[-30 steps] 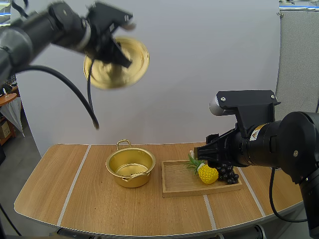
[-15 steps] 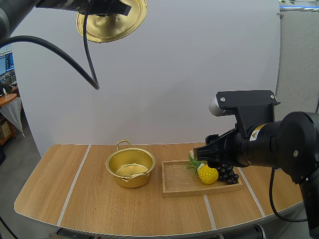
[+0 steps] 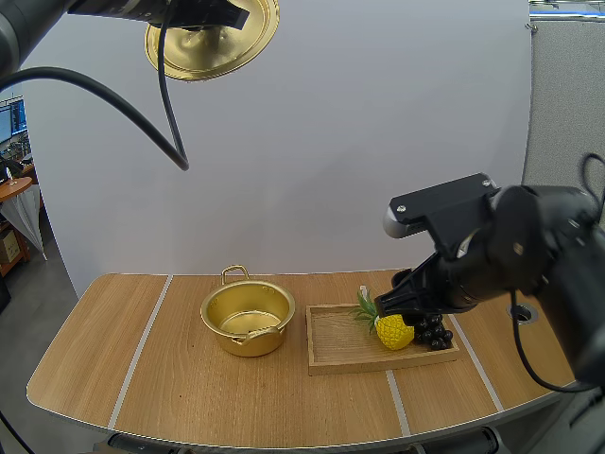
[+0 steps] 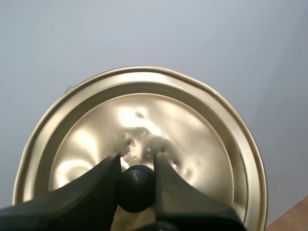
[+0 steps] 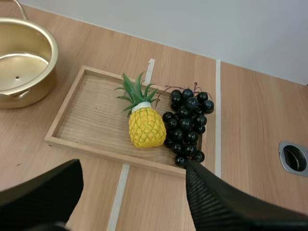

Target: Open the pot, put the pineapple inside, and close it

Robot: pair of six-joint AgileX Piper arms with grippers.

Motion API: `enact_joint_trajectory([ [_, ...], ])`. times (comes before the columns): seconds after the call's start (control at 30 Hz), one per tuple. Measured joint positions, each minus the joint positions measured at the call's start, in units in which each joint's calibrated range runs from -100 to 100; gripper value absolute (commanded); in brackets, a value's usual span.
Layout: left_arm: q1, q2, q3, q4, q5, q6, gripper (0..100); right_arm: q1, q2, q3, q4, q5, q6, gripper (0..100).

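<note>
lid (image 3: 213, 38) parked high, its knob (image 4: 137, 187) pinched in left gripper (image 4: 136, 163), pot (image 3: 250, 342) open; right gripper (image 5: 132, 166), spread wide, has swung in near pineapple (image 5: 144, 126) on tray (image 5: 91, 110), so grab looks next.

High and right wrist views both overlook pot (image 3: 225, 340) and tray (image 3: 333, 342).

Black grapes (image 5: 188, 126) in wooden tray (image 5: 82, 115), tray on table (image 5: 250, 120).

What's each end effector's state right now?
Left end effector: closed on the lid, pinching its knob.
Right end effector: open, holding nothing, near the pineapple.
</note>
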Motion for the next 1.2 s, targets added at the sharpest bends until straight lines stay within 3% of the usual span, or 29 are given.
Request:
enact_joint_trajectory([
  [0.53, 0.0, 0.0, 0.0, 0.0, 0.0, -0.1, 0, -0.4, 21.0, -3.2, 1.2, -9.4, -7.5, 100],
  [1.2, 0.0, 0.0, 0.0, 0.0, 0.0, -0.1, 0, -1.5, 26.5, -3.3, 3.6, -15.3, -14.4, 100],
])
